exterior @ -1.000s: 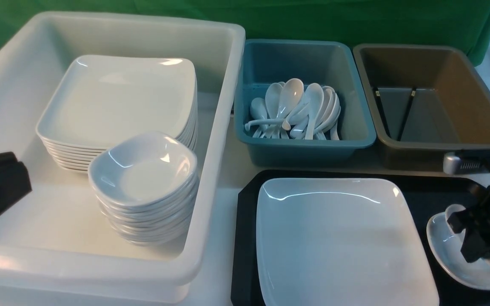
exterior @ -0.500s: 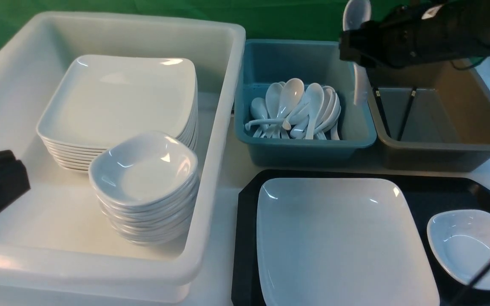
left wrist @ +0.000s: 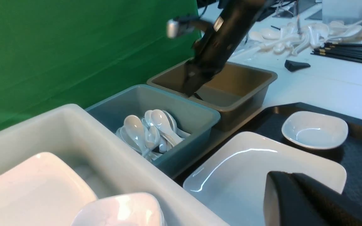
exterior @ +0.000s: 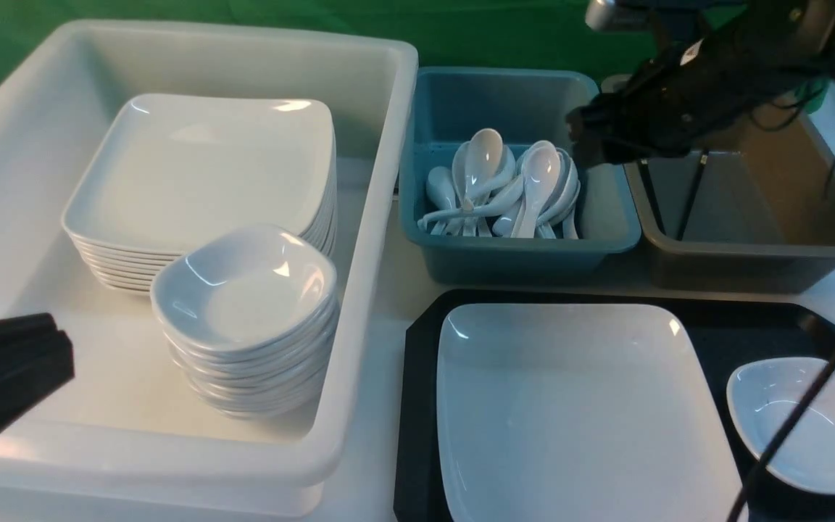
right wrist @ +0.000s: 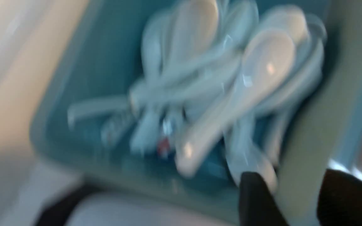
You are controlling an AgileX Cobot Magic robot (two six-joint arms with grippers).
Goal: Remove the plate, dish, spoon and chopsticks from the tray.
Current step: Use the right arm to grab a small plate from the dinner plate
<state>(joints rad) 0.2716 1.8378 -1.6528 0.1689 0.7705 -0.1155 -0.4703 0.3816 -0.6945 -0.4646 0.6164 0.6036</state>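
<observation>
Right arm (exterior: 700, 94) swung from tray (exterior: 417, 406) to teal bin (exterior: 519, 264) of glossy spoons (exterior: 541, 170); right fingers (right wrist: 256, 201) parted, empty; left fingers (left wrist: 294, 201) closed.

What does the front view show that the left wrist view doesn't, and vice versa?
Front only: the full plate stack and dish stack in the white tub. Left wrist only: loose spoons and spare chopsticks on the table beyond the brown bin. Both: the plate and dish on the tray, and the teal bin of spoons.
</observation>
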